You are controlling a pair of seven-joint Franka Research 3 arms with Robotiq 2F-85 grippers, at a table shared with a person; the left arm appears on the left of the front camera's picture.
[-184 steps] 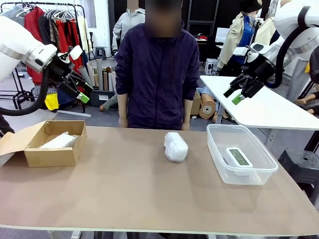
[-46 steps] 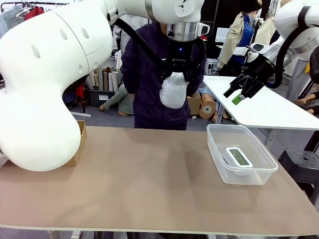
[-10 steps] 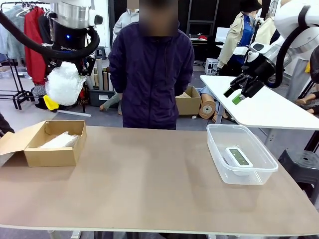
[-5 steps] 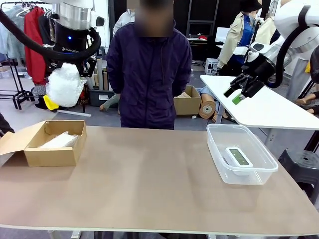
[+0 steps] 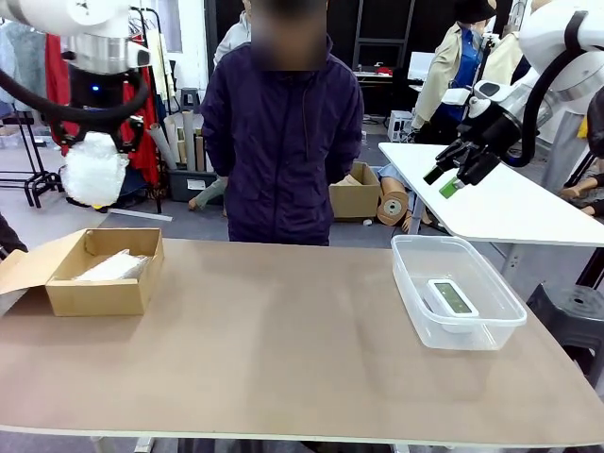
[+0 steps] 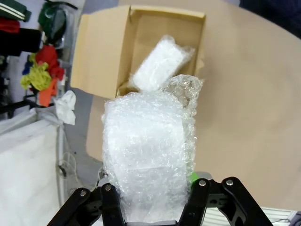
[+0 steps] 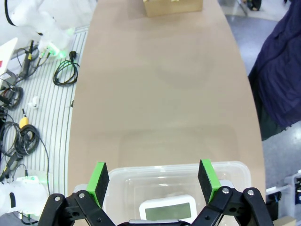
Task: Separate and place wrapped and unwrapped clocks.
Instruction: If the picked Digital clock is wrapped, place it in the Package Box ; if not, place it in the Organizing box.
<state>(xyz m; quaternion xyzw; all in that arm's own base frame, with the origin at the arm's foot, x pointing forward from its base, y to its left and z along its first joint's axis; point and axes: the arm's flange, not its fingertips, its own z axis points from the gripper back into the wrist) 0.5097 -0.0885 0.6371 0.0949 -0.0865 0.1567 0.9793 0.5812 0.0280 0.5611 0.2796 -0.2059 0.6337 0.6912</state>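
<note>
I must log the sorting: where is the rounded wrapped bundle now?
In the front view the rounded wrapped bundle hangs in the left gripper, at the far left, above the cardboard box.

At the upper left of your front view, the left arm (image 5: 90, 38) had a white shell, a silver ring, a black wrist with a blue light and a looping black cable. At the upper right, the right gripper (image 5: 451, 179) was black with green pads (image 7: 99, 181). The person (image 5: 283, 132) wore a dark navy zip jacket.
</note>
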